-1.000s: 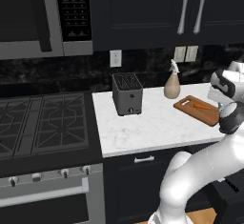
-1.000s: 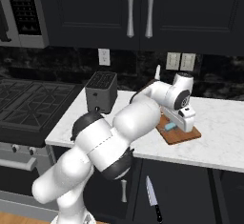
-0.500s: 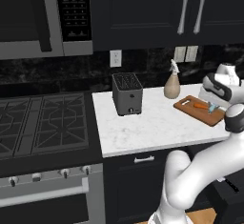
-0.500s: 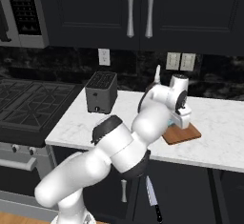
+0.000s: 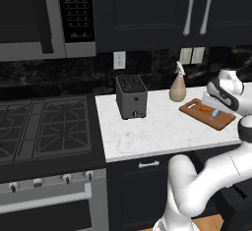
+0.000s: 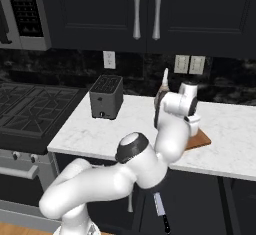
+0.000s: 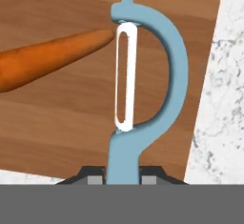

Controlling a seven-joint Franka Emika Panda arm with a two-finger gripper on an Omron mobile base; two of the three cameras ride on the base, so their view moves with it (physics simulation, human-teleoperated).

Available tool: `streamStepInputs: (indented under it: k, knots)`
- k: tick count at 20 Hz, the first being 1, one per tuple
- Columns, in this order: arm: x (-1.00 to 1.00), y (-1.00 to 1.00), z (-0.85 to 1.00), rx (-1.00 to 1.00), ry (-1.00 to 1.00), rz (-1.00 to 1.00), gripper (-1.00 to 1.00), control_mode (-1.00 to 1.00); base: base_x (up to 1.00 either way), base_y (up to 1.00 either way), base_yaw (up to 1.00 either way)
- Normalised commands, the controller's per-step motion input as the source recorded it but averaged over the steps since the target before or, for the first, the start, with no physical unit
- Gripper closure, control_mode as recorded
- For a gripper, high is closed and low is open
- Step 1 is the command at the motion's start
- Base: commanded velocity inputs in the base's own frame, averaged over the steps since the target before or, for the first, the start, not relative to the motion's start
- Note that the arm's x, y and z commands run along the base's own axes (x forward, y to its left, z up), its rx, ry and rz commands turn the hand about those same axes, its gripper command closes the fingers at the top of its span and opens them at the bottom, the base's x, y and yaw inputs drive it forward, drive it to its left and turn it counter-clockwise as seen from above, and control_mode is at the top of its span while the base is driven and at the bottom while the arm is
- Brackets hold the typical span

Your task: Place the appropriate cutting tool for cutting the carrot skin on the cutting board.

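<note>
Two dark fingertips (image 7: 95, 176) pinch the handle of a pale blue Y-shaped peeler with a white blade (image 7: 143, 94), so the gripper (image 7: 123, 174) is closed narrow on that tool, which reaches forward from the jaws. Seen from the hand, the peeler lies over the flat rectangular brown wooden cutting board (image 7: 62, 118), its blade just beside the tip of the thin orange carrot (image 7: 43, 61) (whether blade and tip touch I cannot tell). The hold on the handle end leaves the cutting head free and pointing away from the hand, which suits picking the tool up. From the left base camera the board (image 5: 197, 111) sits on the white marble counter (image 5: 157, 127) near its right end, with the carrot (image 5: 205, 109) and a bluish shape that I take for the peeler (image 5: 215, 112) on it, next to a tan spray bottle (image 5: 177, 88) and well apart from the dark grey toaster (image 5: 131, 97). I cannot tell whether the peeler rests on the wood or hangs just above it. My judgement is that the pick-up is under way: what remains is lifting the peeler clear without nudging the carrot.
</note>
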Motion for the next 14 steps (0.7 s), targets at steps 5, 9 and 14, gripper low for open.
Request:
streamStepInputs:
  k: [5, 9, 14]
  knots:
    - [0.05, 0.05, -0.50, 0.00, 0.01, 0.00, 1.00, -1.00, 0.00, 0.00, 0.00]
    - [0.02, 0.19, -0.37, 0.00, 0.02, 0.00, -1.00, -1.00, 0.00, 0.00, 0.00]
    - [-0.05, 0.09, -0.17, 0.00, 0.07, 0.00, -1.00, -1.00, 0.00, 0.00, 0.00]
